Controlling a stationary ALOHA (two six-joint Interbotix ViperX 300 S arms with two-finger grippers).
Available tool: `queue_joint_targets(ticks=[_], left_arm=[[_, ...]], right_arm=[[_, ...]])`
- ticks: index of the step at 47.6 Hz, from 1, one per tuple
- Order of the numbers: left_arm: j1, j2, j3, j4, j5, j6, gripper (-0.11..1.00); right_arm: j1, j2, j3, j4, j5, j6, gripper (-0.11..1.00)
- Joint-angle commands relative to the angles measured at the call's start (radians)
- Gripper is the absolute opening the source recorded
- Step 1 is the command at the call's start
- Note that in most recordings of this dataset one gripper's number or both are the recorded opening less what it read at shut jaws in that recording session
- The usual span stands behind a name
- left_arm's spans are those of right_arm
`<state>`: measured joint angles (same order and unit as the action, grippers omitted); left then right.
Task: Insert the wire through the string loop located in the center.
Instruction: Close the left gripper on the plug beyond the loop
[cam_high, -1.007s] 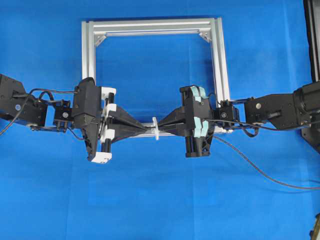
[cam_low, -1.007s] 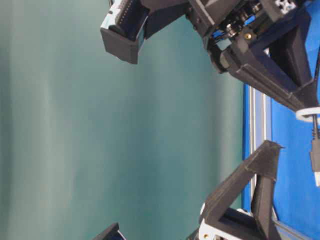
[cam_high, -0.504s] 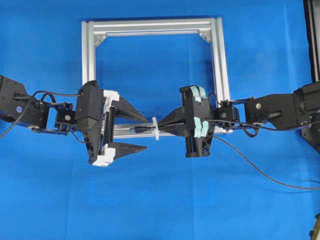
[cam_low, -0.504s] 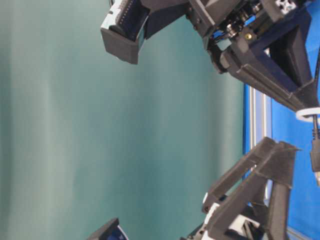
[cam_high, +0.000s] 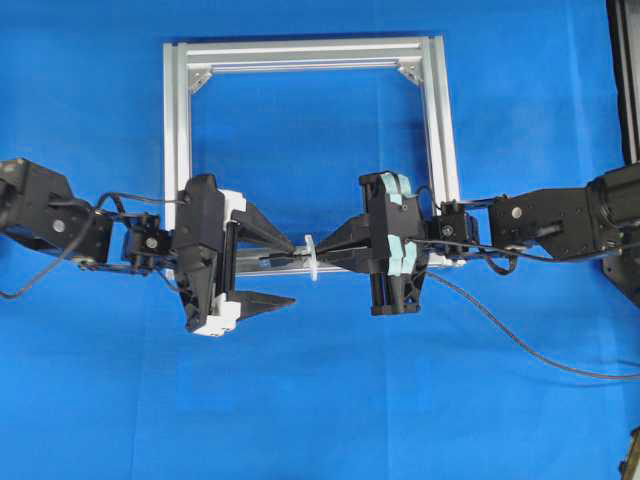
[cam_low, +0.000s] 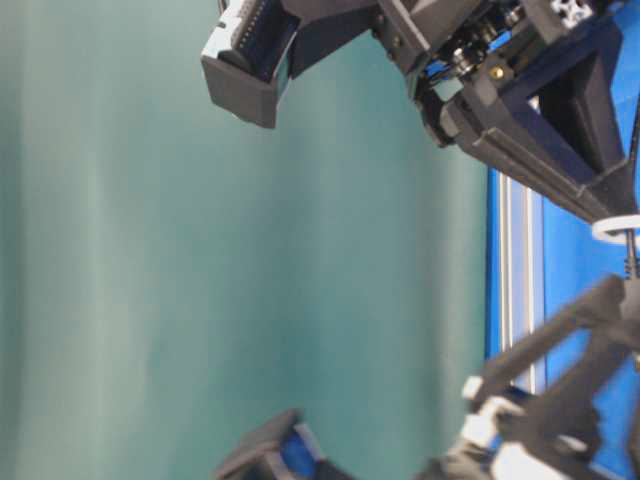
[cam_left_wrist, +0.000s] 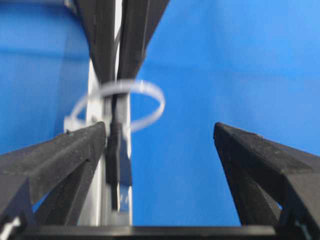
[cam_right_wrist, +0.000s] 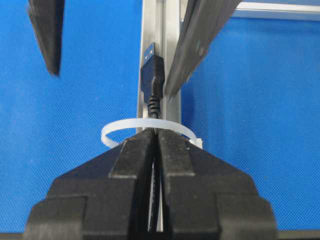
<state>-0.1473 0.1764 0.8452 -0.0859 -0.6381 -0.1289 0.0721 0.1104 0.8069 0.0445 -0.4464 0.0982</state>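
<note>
The wire's black plug (cam_right_wrist: 152, 75) sticks out past the white string loop (cam_right_wrist: 114, 128), and its cable runs through the loop. My right gripper (cam_right_wrist: 157, 134) is shut on the wire just behind the loop; in the overhead view the right gripper (cam_high: 324, 254) sits right of the loop (cam_high: 311, 258). My left gripper (cam_high: 292, 271) is open. In its wrist view the left gripper (cam_left_wrist: 160, 132) has the plug (cam_left_wrist: 118, 152) inside the gap, close against one finger (cam_left_wrist: 75, 150). The loop (cam_left_wrist: 160, 102) hangs just beyond. The table-level view shows the loop (cam_low: 615, 228) and the left gripper blurred.
The loop is fixed on the near bar of a square aluminium frame (cam_high: 300, 50) on the blue cloth. The wire's slack (cam_high: 520, 340) trails right from the right gripper. A black rail (cam_high: 625, 80) stands at the right edge.
My left gripper, shut at the plug one second ago, has opened, its body moving a little right, so the plug sits between its fingers. The right gripper has not moved.
</note>
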Motion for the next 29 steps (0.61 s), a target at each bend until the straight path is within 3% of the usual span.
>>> queue_joint_targets(ticks=[1, 29], left_arm=[[-0.002, 0.011, -0.018, -0.002, -0.021, -0.002, 0.9], [-0.002, 0.018, -0.018, -0.003, -0.029, -0.002, 0.9]], right_arm=[[0.003, -0.012, -0.017, 0.0, -0.011, -0.002, -0.02], [0.003, -0.012, -0.017, 0.0, -0.008, -0.002, -0.02]])
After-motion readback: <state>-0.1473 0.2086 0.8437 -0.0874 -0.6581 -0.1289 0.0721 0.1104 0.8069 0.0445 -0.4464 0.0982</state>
